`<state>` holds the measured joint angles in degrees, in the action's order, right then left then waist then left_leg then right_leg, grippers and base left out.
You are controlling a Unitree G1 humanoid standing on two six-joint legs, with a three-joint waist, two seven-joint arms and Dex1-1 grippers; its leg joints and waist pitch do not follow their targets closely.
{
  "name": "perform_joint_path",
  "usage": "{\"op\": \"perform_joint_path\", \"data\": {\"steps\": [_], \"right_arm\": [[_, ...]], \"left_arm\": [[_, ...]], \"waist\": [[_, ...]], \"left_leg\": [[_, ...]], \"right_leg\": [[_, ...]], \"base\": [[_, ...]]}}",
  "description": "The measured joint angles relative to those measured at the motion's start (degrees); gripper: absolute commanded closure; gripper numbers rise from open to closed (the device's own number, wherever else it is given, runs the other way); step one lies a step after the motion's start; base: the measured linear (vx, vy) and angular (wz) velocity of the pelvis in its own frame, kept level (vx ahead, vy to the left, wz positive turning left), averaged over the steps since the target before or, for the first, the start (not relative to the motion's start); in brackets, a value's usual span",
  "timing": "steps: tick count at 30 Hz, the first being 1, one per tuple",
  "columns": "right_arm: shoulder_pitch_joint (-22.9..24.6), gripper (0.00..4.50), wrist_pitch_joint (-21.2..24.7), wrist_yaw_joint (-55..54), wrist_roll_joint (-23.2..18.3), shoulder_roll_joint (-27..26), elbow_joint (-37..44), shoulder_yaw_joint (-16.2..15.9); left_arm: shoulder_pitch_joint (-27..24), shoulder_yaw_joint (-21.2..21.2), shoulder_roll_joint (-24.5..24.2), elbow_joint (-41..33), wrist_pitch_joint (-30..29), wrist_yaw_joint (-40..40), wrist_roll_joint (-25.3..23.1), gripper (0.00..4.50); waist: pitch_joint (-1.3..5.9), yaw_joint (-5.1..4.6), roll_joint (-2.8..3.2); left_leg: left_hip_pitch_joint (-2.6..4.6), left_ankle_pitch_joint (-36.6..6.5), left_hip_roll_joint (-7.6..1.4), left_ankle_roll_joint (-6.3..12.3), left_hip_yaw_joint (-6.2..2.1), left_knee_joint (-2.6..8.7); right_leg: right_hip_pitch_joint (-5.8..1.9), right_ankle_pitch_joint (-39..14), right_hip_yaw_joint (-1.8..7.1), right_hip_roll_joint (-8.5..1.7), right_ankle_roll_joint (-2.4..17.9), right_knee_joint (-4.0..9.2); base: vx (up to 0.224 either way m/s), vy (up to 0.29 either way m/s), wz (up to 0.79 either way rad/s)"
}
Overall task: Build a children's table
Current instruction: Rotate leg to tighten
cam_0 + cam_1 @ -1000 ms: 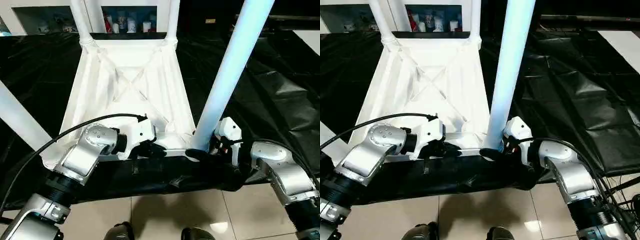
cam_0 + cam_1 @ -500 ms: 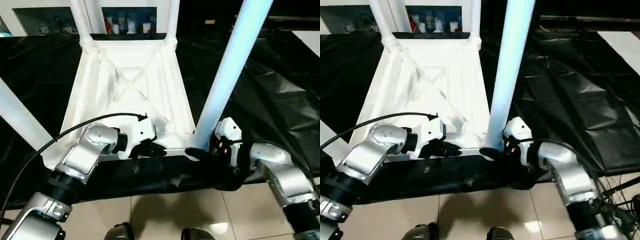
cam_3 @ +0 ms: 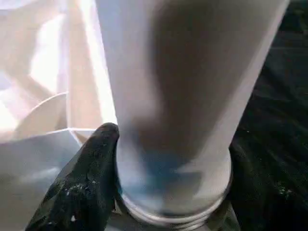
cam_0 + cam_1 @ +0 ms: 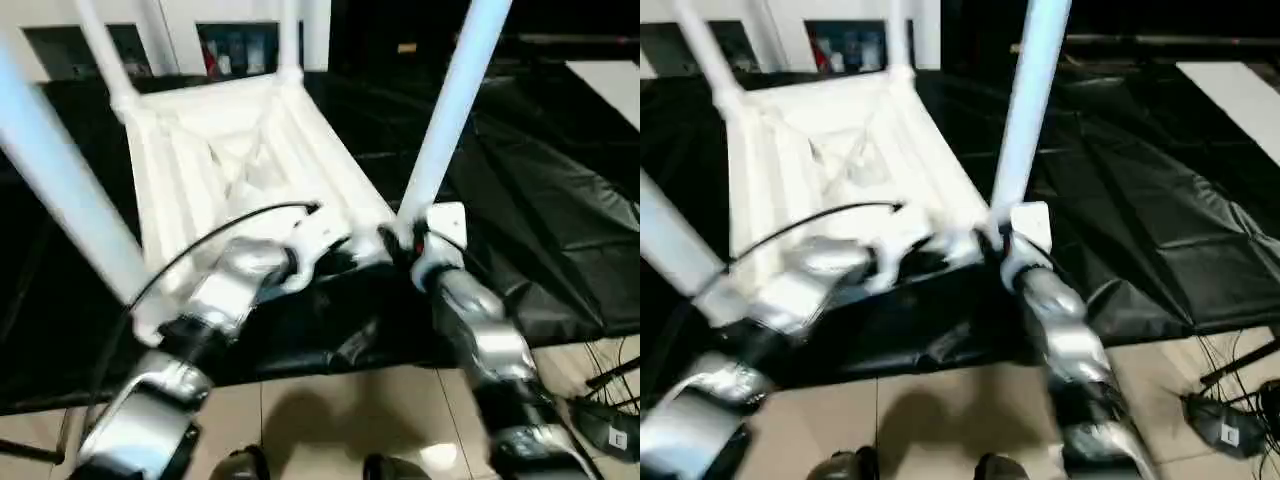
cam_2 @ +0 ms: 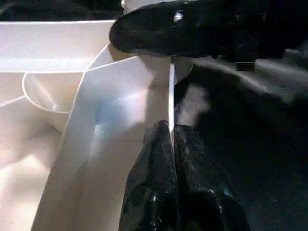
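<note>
Two grippers on the upside-down white plastic ribbed tabletop [image 4: 230, 165], which lies on the black-sheeted surface [image 4: 540, 190]: left gripper [image 5: 172, 139] pinched closed on its thin edge wall, right gripper [image 3: 168, 163] clasping the base of the near white tapered tube leg [image 4: 450, 110] (legs pointing up).

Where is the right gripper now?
The right gripper is clasped round the base of the near right leg, at the tabletop's near corner.

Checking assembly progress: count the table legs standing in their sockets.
4: near right leg, near left leg, far left leg, far right leg.
</note>
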<state>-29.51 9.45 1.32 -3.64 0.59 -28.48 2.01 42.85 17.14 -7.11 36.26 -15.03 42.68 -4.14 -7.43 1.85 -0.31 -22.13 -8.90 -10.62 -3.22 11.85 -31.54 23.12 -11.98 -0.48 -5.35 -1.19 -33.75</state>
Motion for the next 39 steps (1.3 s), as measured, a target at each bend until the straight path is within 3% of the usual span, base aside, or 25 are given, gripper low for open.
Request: {"op": "perform_joint_path", "data": {"steps": [1,2,7,13,20,22,27,36,39], "right_arm": [[0.18,1.78,-0.33,0.27,-0.02,0.0,0.06,0.08],[0.57,1.22,-0.97,1.02,-0.13,0.0,0.35,0.22],[3.1,0.8,-2.42,7.23,-1.84,0.52,3.38,0.45],[5.2,0.31,-0.06,19.36,-5.48,8.26,9.75,-2.11],[10.01,0.31,1.6,41.36,-7.19,23.03,17.82,-7.23],[11.08,0.31,1.43,45.15,-7.23,24.79,17.94,-8.08],[11.15,0.31,1.55,50.06,-7.27,26.39,18.42,-10.48],[10.72,0.31,2.93,52.55,-8.04,27.05,18.52,-10.49],[10.75,0.57,3.15,53.38,-8.27,27.1,18.52,-10.4]], "left_arm": [[0.0,0.1,-0.05,-0.01,0.15,0.15,-0.03,4.5],[-0.04,0.17,-0.31,-0.3,0.22,0.72,-0.05,4.5],[-1.02,0.5,-2.3,-2.52,0.71,2.89,-0.05,4.5],[-3.69,0.59,-5.98,-8.32,1.68,6.88,0.27,4.5],[-8.67,0.73,-12.25,-16.19,3.01,17.04,3.68,4.5],[-9.82,0.71,-14.34,-17.86,3.05,20.25,5.0,4.5],[-11.12,1.37,-15.75,-20.25,2.83,24.44,5.76,4.5],[-11.17,1.38,-16.25,-20.37,2.46,25.29,6.23,4.5],[-11.41,1.29,-16.53,-20.73,2.4,25.43,6.27,4.5]], "waist": [[0.0,0.02,0.0],[-0.01,0.03,-0.02],[-0.11,-0.05,-0.04],[-0.34,0.01,0.14],[-0.33,0.3,0.42],[-0.36,0.16,0.45],[-0.45,0.25,0.42],[-0.48,0.15,0.43],[-0.5,0.11,0.39]], "left_leg": [[0.01,0.0,0.0,0.0,0.0,0.01],[-0.01,0.0,-0.01,0.0,-0.01,0.02],[-0.07,0.0,-0.07,0.0,-0.01,0.17],[-0.6,0.12,-0.17,-0.15,0.03,0.48],[-0.87,0.3,-0.35,0.16,0.06,0.3],[-0.91,0.28,-0.35,0.16,0.13,0.2],[-0.96,0.26,-0.3,0.19,0.26,0.1],[-0.95,0.26,-0.36,0.19,0.27,0.07],[-0.95,0.26,-0.36,0.19,0.27,0.06]], "right_leg": [[-0.03,0.0,0.0,0.0,-0.01,0.04],[-0.04,0.02,-0.02,0.0,-0.03,0.04],[0.1,0.33,-0.07,0.02,-0.3,0.04],[0.77,1.21,-0.19,0.08,-0.08,-0.01],[0.88,0.65,-0.28,0.16,-0.13,-0.02],[0.9,0.59,-0.23,0.13,-0.11,0.01],[0.84,0.6,-0.18,0.03,-0.09,0.17],[0.85,0.6,-0.18,0.06,-0.08,0.15],[0.85,0.6,-0.18,0.06,-0.08,0.13]], "base": [[0.0,0.0,0.0],[0.0,0.0,0.0],[0.0,0.0,0.0],[0.0,0.0,0.0],[0.014,0.001,0.0],[0.0,0.0,0.0],[0.0,0.0,0.0],[0.0,0.0,0.0],[0.0,0.0,0.0]]}}
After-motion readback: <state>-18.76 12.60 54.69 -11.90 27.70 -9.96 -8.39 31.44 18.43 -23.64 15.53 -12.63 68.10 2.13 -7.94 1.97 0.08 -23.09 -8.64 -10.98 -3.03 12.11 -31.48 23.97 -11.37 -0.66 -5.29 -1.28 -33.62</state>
